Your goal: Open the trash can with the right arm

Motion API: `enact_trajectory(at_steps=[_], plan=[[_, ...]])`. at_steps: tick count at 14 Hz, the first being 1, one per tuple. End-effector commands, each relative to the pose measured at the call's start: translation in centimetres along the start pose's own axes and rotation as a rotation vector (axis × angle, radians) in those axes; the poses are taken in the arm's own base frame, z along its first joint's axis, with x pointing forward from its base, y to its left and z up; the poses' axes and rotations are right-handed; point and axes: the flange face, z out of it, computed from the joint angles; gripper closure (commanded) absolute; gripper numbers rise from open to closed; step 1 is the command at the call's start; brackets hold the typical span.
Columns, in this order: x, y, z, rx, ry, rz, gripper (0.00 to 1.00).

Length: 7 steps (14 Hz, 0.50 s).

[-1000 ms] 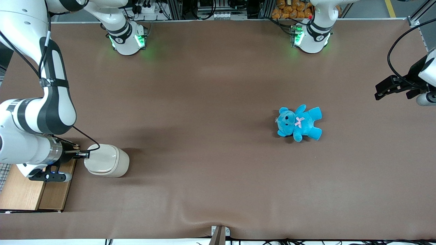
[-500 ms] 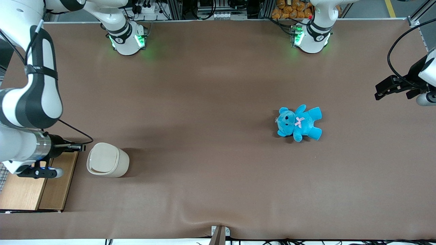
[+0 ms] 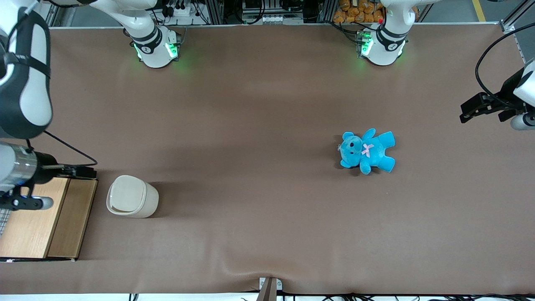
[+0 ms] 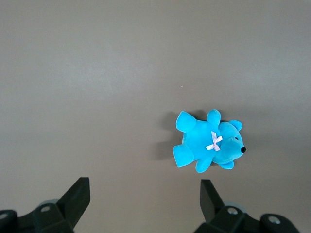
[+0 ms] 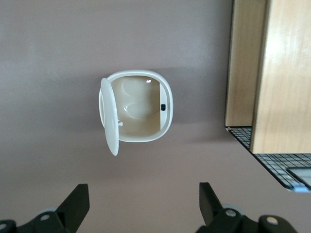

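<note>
The trash can (image 3: 132,202) is a small cream-white bin standing upright on the brown table, toward the working arm's end. In the right wrist view the trash can (image 5: 141,114) has its lid (image 5: 109,116) swung up on edge at one side, and the inside shows empty. My right arm's gripper (image 3: 83,171) hangs apart from the can, over the bare table and a little farther from the front camera than the can. In the right wrist view the gripper (image 5: 143,201) is open and holds nothing.
A wooden-topped box (image 3: 46,217) with wire mesh (image 5: 279,162) stands beside the can at the working arm's end of the table. A blue teddy (image 3: 367,150) lies on the table toward the parked arm's end; it also shows in the left wrist view (image 4: 209,145).
One second ago the gripper touched the can's closed lid. The lid has since swung open, and the arm has drawn up away from the can.
</note>
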Motion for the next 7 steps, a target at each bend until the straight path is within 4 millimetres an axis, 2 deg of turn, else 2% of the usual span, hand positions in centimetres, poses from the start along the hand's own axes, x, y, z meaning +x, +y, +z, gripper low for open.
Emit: enact_trajectory(at_steps=[1,4,7], plan=[[-3.5,0.6,-4.3,0.010,0.006,0.010,0.00],[-7.1,1.0,-7.7,0.020,0.025,0.010,0.00],[-11.4,1.8,-9.4,0.024,0.037,-0.008,0.00]])
